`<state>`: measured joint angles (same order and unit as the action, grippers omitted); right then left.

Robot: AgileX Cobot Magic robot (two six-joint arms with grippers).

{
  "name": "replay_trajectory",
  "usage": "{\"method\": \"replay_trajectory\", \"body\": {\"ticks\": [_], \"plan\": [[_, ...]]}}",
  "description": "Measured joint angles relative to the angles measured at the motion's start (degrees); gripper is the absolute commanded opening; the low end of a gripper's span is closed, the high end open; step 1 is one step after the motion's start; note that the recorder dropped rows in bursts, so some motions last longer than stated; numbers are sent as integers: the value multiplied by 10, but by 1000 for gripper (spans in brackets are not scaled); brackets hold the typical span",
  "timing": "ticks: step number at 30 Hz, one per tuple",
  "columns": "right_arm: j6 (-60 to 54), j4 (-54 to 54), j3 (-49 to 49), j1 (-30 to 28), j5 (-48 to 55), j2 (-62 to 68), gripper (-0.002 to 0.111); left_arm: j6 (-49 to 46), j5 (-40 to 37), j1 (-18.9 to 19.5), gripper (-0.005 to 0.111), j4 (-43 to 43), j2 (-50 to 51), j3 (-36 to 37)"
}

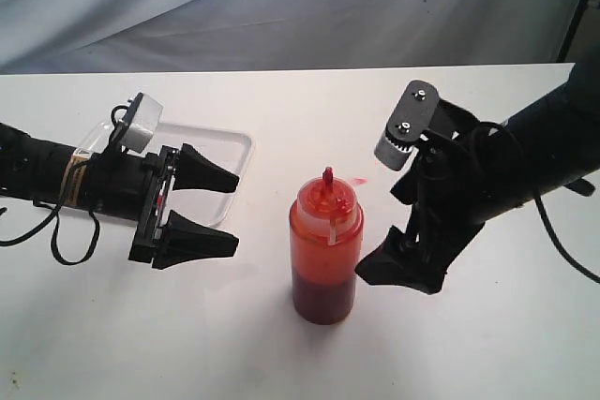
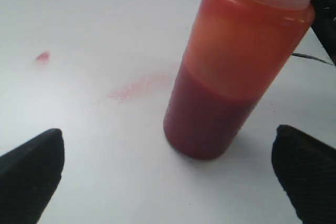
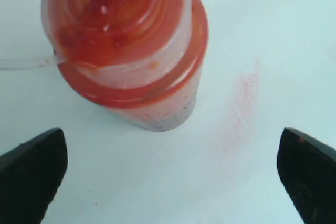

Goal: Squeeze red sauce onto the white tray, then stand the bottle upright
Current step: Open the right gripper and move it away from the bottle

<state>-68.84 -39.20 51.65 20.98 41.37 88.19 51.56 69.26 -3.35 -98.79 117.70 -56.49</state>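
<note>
Exterior camera's up high, looking down at a slant across the table [image 1: 487, 353], with the bottle [image 1: 325, 250] standing near mid-frame, a fair way off. Left wrist camera's low and close, facing the bottle's side almost level. Right wrist camera's just above the bottle, peering steeply down onto its shoulder, very near. All three catch the bottle and the pale pink smear [image 1: 359, 181] beside it.

Left claw [image 1: 232, 211] wide open, right claw [image 1: 386, 227] wide open, both pointing inward
</note>
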Motion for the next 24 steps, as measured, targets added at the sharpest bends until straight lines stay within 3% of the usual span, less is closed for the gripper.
{"method": "replay_trajectory", "body": {"ticks": [7,12,18,24], "plan": [[45,11,0,-1,-68,-13,105,29,1,0,105,-10,0,0],[77,7,0,-36,-108,-13,105,30,2,9,105,-12,0,-1],[79,-33,0,-104,-116,-13,105,71,2,57,105,-14,-18,-8],[65,-69,0,-120,-171,-13,105,102,2,100,105,-12,-62,-8]]}}
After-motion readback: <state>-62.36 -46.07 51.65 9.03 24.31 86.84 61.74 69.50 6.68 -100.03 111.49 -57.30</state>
